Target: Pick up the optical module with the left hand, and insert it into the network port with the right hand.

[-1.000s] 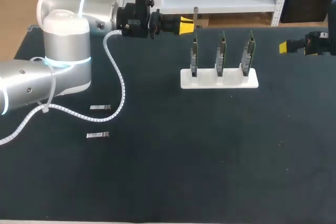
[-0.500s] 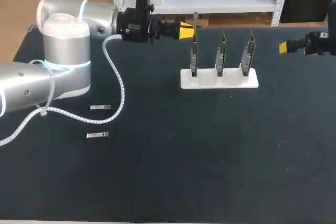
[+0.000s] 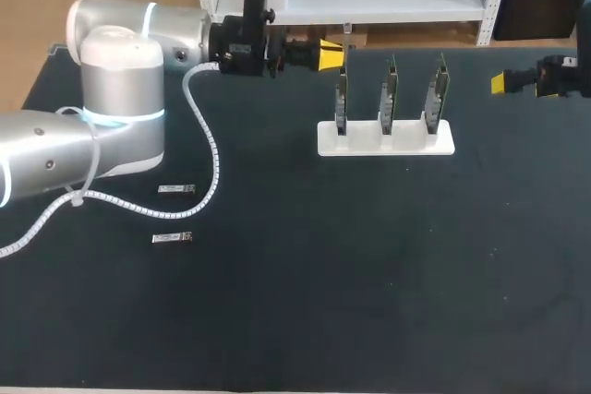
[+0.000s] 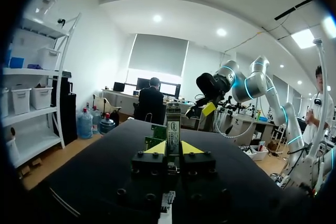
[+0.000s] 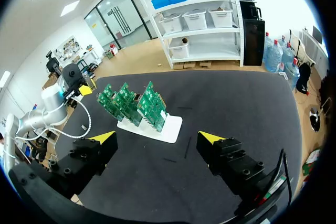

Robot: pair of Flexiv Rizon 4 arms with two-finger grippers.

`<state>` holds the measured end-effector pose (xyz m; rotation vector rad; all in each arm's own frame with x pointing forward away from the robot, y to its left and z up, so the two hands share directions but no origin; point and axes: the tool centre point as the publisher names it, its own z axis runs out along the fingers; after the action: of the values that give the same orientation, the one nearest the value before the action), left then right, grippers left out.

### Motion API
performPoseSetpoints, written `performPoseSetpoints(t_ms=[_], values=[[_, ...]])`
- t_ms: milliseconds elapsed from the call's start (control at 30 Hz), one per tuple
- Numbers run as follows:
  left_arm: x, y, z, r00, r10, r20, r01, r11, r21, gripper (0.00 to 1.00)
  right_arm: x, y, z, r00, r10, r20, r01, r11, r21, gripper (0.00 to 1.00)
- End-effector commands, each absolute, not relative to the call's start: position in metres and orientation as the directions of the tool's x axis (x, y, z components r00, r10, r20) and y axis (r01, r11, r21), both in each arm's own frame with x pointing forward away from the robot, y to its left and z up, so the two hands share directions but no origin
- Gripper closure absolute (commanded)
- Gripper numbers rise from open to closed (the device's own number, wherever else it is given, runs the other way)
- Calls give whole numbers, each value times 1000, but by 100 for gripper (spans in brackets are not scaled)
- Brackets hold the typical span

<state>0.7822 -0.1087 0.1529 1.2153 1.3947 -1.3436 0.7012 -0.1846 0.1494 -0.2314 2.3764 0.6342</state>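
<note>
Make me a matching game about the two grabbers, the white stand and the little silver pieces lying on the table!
Things:
1. left gripper
2. right gripper
3. white stand
4. two loose modules

What each is doing:
A. lying flat on the table
B. open, holding nothing
C. holds three green boards upright
D. shut on an optical module

Pairs: 1-D, 2-B, 3-C, 4-A.

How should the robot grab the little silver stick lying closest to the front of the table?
Probably from straight above, pinching the optical module across its two long sides, near the middle. It lies flat on the table, long and thin, with bare space along both sides, so a grip from above looks easiest.
</note>
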Motion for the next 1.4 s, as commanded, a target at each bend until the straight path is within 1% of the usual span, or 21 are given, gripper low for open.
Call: performPoseSetpoints(t_ms=[33, 300, 367, 500, 600, 633, 800, 867, 900, 967, 1167, 1300, 1400], values=[[776, -108, 154, -187, 92, -978, 982, -24, -190, 100, 700, -185, 150, -767, 0, -641, -319, 868, 381, 0], [776, -108, 154, -187, 92, -978, 982, -24, -190, 100, 700, -185, 150, -767, 0, -641, -319, 868, 381, 0], [776, -108, 154, -187, 92, -978, 982, -24, -190, 100, 706, -185, 157, -754, -24, -656, -369, 842, 393, 0], [776, -108, 154, -187, 92, -978, 982, -24, -190, 100, 723, -180, 172, -710, -136, -691, -479, 813, 332, 0], [776, -108, 154, -187, 92, -978, 982, -24, -190, 100, 735, -167, 186, -636, -254, -729, -638, 704, 311, 0], [776, -108, 154, -187, 92, -978, 982, -24, -190, 100, 738, -161, 190, -607, -298, -737, -702, 636, 320, 0], [776, -108, 154, -187, 92, -978, 982, -24, -190, 100, 749, -138, 206, -458, -448, -768, -876, 377, 302, 0], [776, -108, 154, -187, 92, -978, 982, -24, -190, 100, 755, -128, 208, -407, -492, -770, -910, 288, 298, 0], [776, -108, 154, -187, 92, -978, 982, -24, -190, 100, 757, -123, 208, -398, -498, -771, -914, 285, 288, 0], [776, -108, 154, -187, 92, -978, 982, -24, -190, 100, 763, -112, 209, -357, -533, -767, -934, 206, 292, 0], [776, -108, 154, -187, 92, -978, 982, -24, -190, 100, 779, -84, 209, -313, -567, -762, -946, 116, 302, 0], [776, -108, 154, -187, 92, -978, 982, -24, -190, 100, 781, -66, 206, -275, -583, -765, -946, 23, 323, 0], [776, -108, 154, -187, 92, -978, 982, -24, -190, 100, 780, -54, 202, -256, -592, -764, -947, -5, 321, 0]])
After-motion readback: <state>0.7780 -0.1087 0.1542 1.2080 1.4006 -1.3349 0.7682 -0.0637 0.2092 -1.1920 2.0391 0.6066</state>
